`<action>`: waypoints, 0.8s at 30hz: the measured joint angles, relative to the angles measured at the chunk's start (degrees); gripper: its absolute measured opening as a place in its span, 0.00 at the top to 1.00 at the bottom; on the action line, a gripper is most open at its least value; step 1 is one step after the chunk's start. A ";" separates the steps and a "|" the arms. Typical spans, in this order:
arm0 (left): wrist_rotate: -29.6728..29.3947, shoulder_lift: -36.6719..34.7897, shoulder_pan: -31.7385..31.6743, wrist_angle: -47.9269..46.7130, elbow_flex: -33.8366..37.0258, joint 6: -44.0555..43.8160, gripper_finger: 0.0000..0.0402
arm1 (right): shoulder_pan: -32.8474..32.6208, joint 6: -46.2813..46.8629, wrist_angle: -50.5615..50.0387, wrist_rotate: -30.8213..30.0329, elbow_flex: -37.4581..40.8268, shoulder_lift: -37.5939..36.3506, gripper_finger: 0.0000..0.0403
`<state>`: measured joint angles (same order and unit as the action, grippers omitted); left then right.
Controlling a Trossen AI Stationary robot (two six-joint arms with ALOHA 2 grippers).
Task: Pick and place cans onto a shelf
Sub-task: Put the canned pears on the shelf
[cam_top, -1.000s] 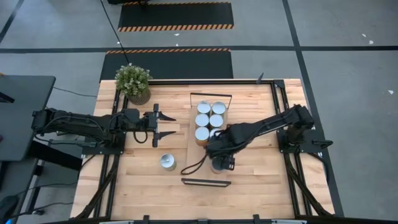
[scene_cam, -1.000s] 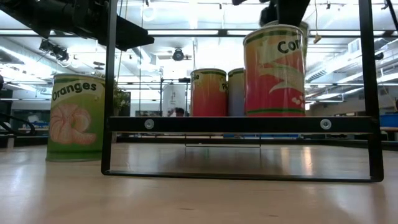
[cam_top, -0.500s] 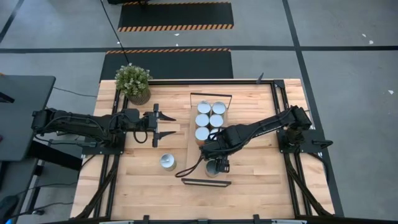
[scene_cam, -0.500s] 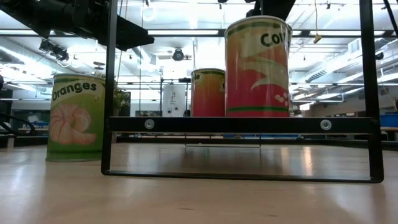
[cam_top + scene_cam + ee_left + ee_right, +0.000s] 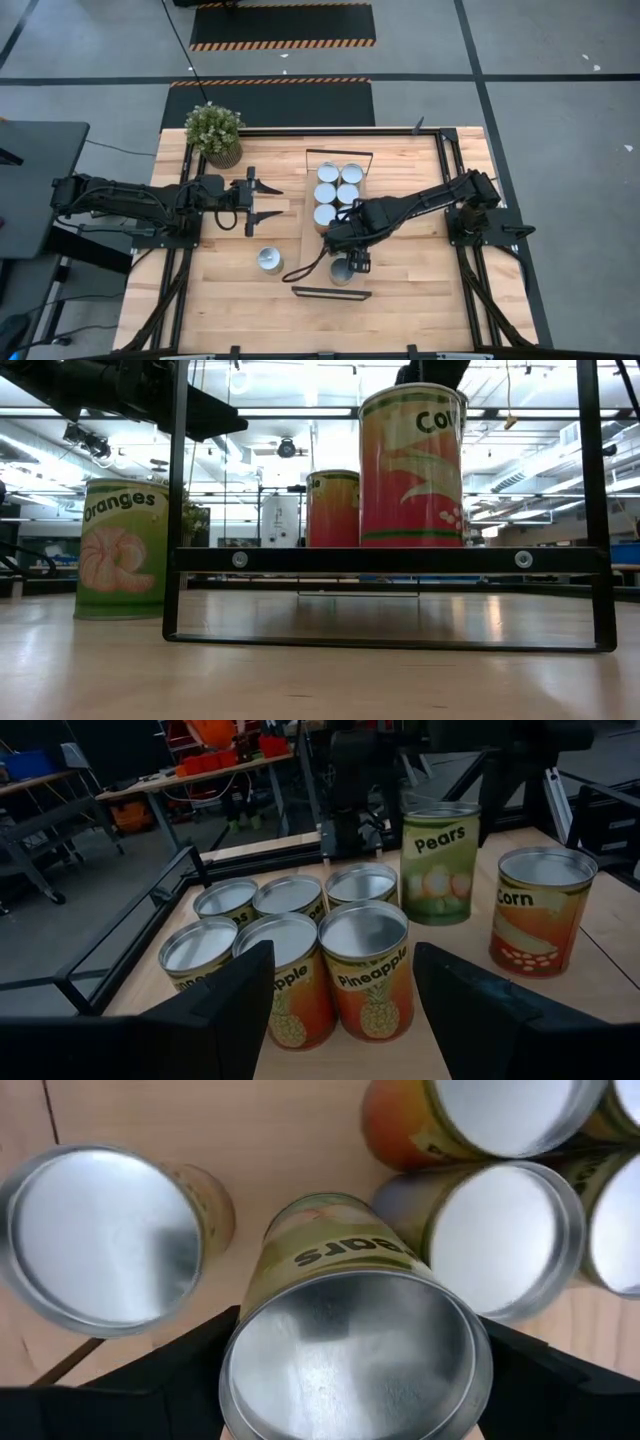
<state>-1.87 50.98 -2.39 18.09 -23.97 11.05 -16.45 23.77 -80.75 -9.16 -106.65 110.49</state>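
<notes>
The shelf (image 5: 312,250) is a narrow light-wood board with black wire rails at both ends. Several cans stand in two rows on its far half (image 5: 337,183), and they also show in the left wrist view (image 5: 290,935). My right gripper (image 5: 347,264) is over the shelf's near half, shut on a Pears can (image 5: 440,860). A Corn can (image 5: 540,910) stands beside it near the near rail (image 5: 413,465). An Oranges can (image 5: 269,260) stands on the table left of the shelf. My left gripper (image 5: 268,200) is open and empty, left of the shelf. My right gripper pinches the Pears can between its two fingers, one on each side just under the top rim (image 5: 245,1365). The fingers come from above, pointing down. The can is upright, its silver top (image 5: 350,1350) up, lifted above the shelf board.
A potted plant (image 5: 215,130) stands at the table's far left. The shelf's near wire rail (image 5: 390,560) stands in front of the Corn can. Bare wood lies right of the shelf (image 5: 420,260) and along the near edge.
My right gripper has carried its can a little toward the table's left and near edges, still shut on it. In the low view the Corn can has shifted left and looks nearer, and it now covers a can that showed beside it.
</notes>
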 joint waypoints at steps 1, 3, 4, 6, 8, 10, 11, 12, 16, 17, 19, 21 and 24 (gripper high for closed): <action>0.00 0.00 0.00 0.00 0.00 0.00 0.39 | -0.09 0.03 0.03 0.02 0.00 0.09 0.17; 0.00 0.00 0.00 -0.03 0.00 0.00 0.39 | -0.38 0.51 -1.20 0.05 0.05 0.11 0.17; 0.00 0.00 -0.01 -0.08 0.00 0.01 0.39 | -0.48 0.91 -1.49 0.05 0.27 0.07 0.17; 0.00 0.00 0.00 -0.24 0.00 0.00 0.39 | -0.68 1.81 -1.61 0.24 1.09 0.07 0.17; 0.00 0.01 -0.01 -0.26 0.00 0.00 0.39 | -0.95 2.03 -1.11 1.14 2.25 0.09 0.17; 0.00 0.01 0.00 -0.28 0.00 0.00 0.39 | -1.13 1.95 1.21 1.67 4.32 0.01 0.17; 0.00 0.01 0.00 -0.28 0.00 0.00 0.39 | -1.13 1.72 2.15 1.88 5.39 0.08 0.17; 0.00 0.00 0.00 -0.28 0.00 0.00 0.39 | -1.13 1.52 2.69 1.93 6.22 0.16 0.17; 0.00 0.00 -0.01 -0.28 0.00 0.00 0.39 | -0.92 -0.03 4.90 1.54 7.65 0.14 0.17; 0.00 0.00 0.00 -0.28 0.00 0.00 0.39 | -0.82 -0.45 4.93 1.26 7.87 0.14 0.17; 0.00 0.01 -0.02 -0.30 0.00 0.00 0.39 | -0.62 -1.00 5.67 1.30 8.46 0.07 0.17; 0.00 0.02 0.00 -0.31 0.00 0.00 0.39 | -0.42 -1.39 6.18 1.36 8.95 0.10 0.17; 0.00 0.02 0.00 -0.33 0.00 0.00 0.39 | 0.01 -1.49 6.41 1.53 8.98 0.07 0.15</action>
<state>-1.87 51.00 -2.39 17.76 -23.97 11.05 -16.44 22.28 -74.34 -7.62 -97.67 110.56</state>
